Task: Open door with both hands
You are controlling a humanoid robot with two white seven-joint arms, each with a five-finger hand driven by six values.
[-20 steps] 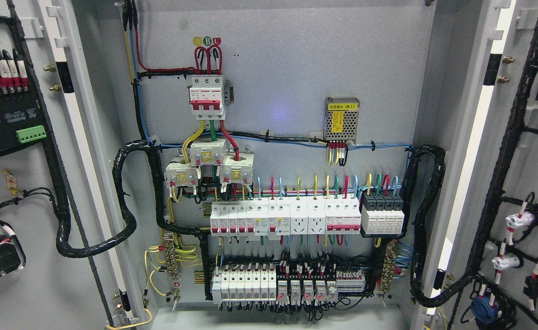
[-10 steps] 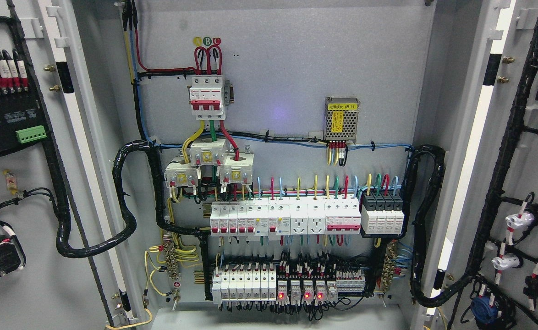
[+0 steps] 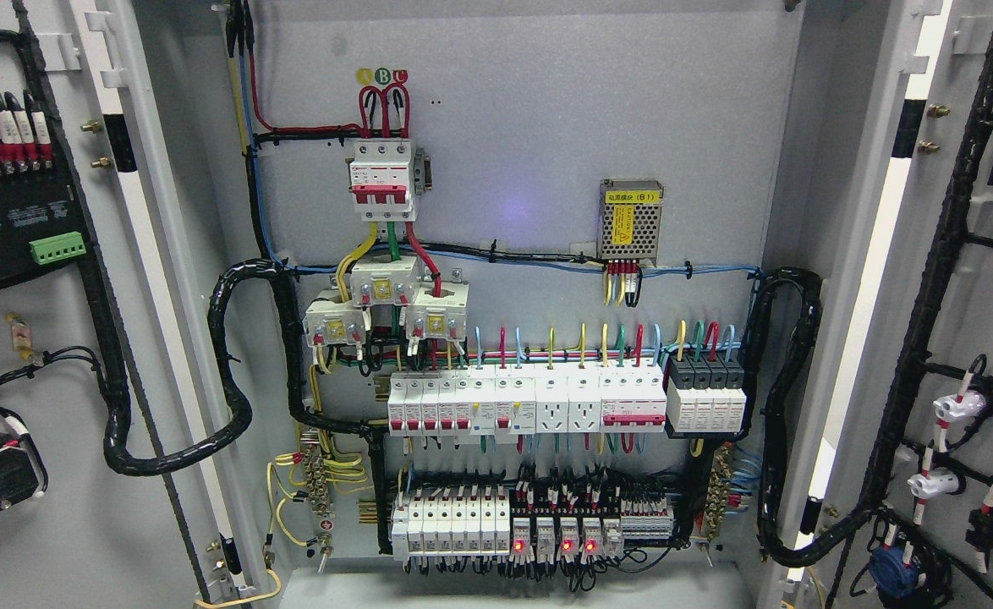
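Beyond both open doors [image 3: 57,338]: wired cabinet [image 3: 530,169].

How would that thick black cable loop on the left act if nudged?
The black cable loop would probably flex and sway, since it hangs in a free curve. It looks fairly stiff, being a fat wrapped bundle. It likely springs back, as its ends run into the left door and the cabinet.

Both doors swung wide, bare backplate [image 3: 547,127] above, breaker rows [image 3: 526,402] and wiring crowding below
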